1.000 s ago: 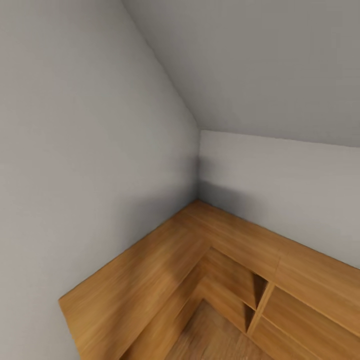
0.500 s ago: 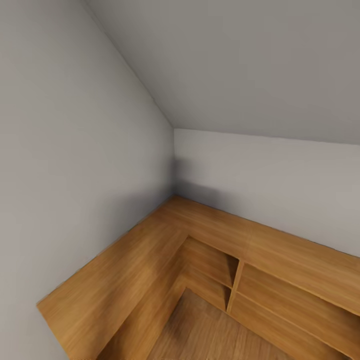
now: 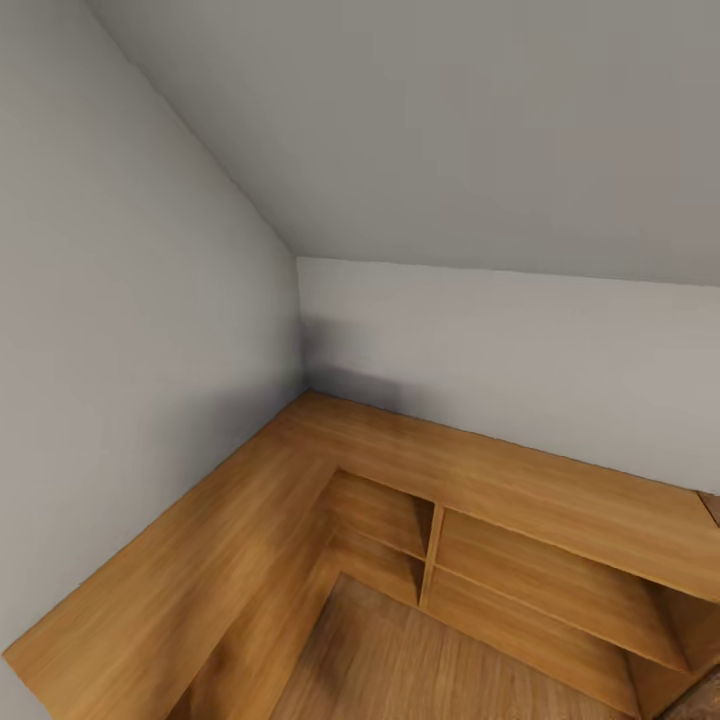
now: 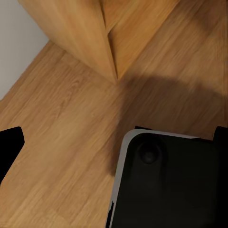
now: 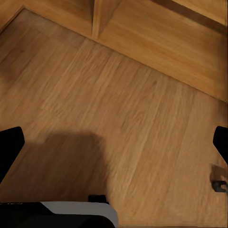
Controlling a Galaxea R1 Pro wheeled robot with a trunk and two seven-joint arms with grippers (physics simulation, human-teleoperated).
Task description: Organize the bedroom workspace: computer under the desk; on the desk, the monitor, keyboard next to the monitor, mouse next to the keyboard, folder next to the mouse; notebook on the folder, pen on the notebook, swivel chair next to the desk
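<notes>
I face a corner of the bedroom, with pale grey walls (image 3: 130,330) under a sloped ceiling (image 3: 450,130). In the left wrist view my left gripper (image 4: 114,142) hangs open over the wood floor (image 4: 61,128), one black fingertip (image 4: 9,145) at each side of the picture and nothing between them. The right wrist view has my right gripper (image 5: 114,142) open the same way above bare floor (image 5: 123,99), its fingertips (image 5: 9,142) wide apart.
Low light-wood shelves (image 3: 430,545) run along both walls and meet in the corner. Their end panel (image 4: 80,33) stands close to my left gripper. My own black, grey-rimmed base (image 4: 171,185) lies beneath. A small dark object (image 5: 218,184) sits on the floor.
The whole head view has swung right: the wall corner and shelves have slid left in the picture, and more of the shelf run shows. That is camera motion, not the furniture.
</notes>
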